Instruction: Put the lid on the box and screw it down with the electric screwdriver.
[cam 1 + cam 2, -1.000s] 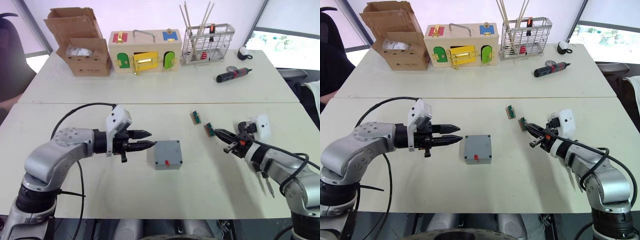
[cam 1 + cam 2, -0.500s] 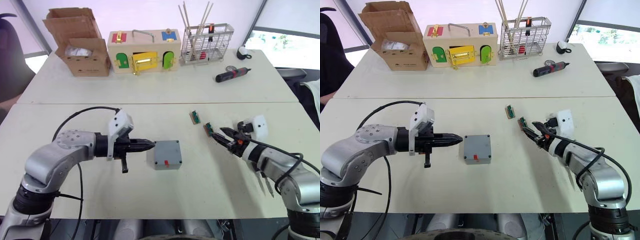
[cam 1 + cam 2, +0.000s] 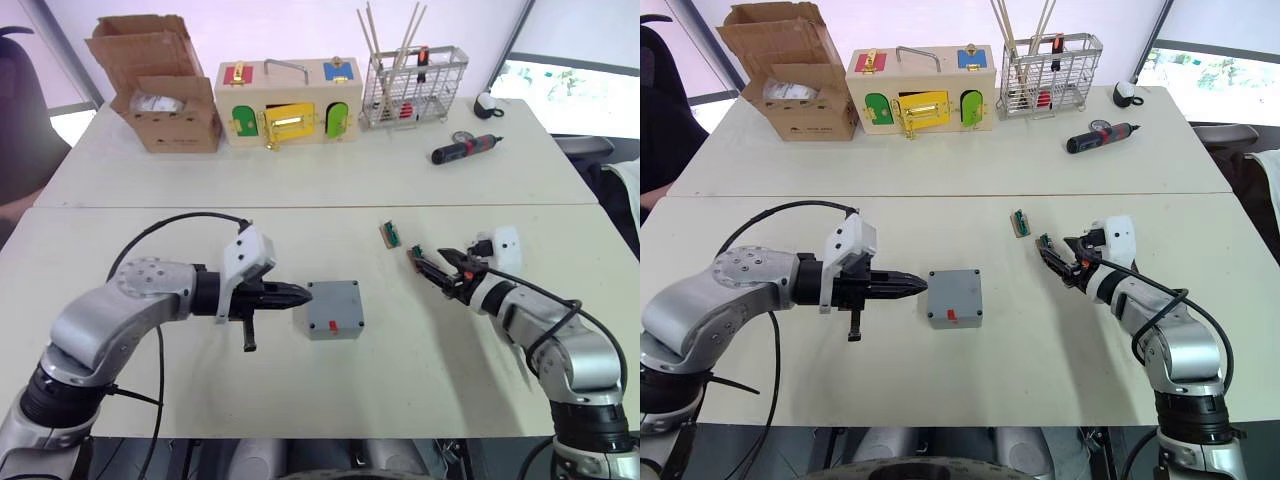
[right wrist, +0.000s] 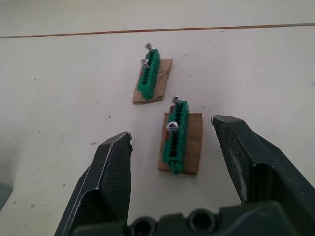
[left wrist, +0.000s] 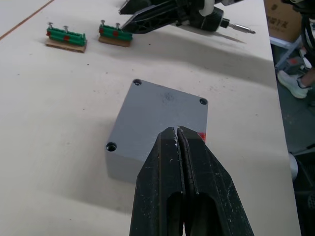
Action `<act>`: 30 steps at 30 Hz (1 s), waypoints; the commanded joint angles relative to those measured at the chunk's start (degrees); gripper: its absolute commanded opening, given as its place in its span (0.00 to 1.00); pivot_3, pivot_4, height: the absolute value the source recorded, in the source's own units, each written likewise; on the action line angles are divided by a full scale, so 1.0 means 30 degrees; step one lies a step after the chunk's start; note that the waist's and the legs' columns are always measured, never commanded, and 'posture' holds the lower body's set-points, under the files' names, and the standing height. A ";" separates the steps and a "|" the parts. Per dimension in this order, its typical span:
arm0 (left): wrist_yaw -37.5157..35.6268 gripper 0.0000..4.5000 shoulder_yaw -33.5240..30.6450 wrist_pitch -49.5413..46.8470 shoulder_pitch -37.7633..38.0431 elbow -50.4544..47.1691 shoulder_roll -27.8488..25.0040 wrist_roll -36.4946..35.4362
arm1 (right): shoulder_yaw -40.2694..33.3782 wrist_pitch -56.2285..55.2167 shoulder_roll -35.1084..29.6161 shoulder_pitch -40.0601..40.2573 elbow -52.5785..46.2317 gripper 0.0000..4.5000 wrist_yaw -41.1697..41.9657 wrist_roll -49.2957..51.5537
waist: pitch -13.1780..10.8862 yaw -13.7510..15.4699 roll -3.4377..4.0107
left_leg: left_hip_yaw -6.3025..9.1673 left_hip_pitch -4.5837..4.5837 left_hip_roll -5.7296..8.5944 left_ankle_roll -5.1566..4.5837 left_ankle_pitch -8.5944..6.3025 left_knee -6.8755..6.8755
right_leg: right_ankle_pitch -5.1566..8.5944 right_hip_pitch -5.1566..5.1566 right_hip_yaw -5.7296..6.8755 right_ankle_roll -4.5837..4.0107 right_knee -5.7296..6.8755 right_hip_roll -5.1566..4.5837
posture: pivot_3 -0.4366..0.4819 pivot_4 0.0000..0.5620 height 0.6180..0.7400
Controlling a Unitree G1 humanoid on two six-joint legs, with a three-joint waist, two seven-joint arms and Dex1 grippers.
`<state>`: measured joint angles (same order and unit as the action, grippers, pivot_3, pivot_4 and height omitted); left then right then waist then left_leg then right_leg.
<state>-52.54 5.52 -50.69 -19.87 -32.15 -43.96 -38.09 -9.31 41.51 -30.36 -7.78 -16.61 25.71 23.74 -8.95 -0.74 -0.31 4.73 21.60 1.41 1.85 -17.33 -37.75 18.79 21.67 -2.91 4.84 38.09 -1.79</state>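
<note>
Box (image 3: 334, 309) | lidded, just beyond closed left pincer (image 3: 302, 295) tips

Arms: silver-grey rounded shells, black joints
Cables: black, looping loose (left arm's biggest)
Wrists: white camera blocks
Fingers (image 5: 197, 172): black, tapered

White table (image 3: 400, 400); grey box (image 3: 334, 309); two green blocks (image 4: 178, 135); screwdriver (image 3: 466, 150).

Grey lid (image 5: 162, 109) flat atop grey box (image 3: 335, 309), mid-table; electric screwdriver (image 3: 467, 150) far right
</note>
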 commanded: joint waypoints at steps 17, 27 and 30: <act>-0.0084 0.00 0.0090 0.0624 0.0009 -0.0263 -0.0383 0.0148 | 0.0519 -0.1801 0.0226 -0.1166 0.1524 0.62 0.0230 -0.0928 | -0.0006 -0.0007 0.0008 | -0.0003 0.0001 0.0000 0.0000 0.0000 0.0000 | 0.0000 0.0001 -0.0002 0.0000 0.0000 0.0000 | 0.48 0.27 1.00; -0.0122 0.00 0.0480 0.0780 -0.0151 0.0044 -0.0182 0.0420 | 0.0647 -0.2015 0.0574 -0.1169 0.1656 0.02 0.0108 -0.1206 | -0.0009 0.0005 0.0013 | -0.0002 0.0000 0.0001 0.0000 0.0000 0.0000 | 0.0000 0.0002 -0.0001 0.0000 0.0000 0.0001 | 0.48 0.27 1.00; -0.0138 0.00 0.0554 0.0806 -0.0186 0.0086 -0.0151 0.0470 | 0.0655 -0.2041 0.0595 -0.1041 0.1665 0.02 0.0184 -0.1315 | -0.0010 0.0002 0.0014 | -0.0005 0.0002 0.0001 0.0000 0.0000 0.0000 | 0.0000 0.0002 -0.0002 0.0000 -0.0001 -0.0003 | 0.48 0.27 1.00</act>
<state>-52.68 7.71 -49.38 -19.86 -31.42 -44.39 -36.74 -7.03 36.53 -28.52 -10.85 -10.72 26.18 19.93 -8.98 -0.73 -0.27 4.72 21.61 1.42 1.85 -17.33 -37.75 18.79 21.67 -2.92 4.84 38.09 -1.79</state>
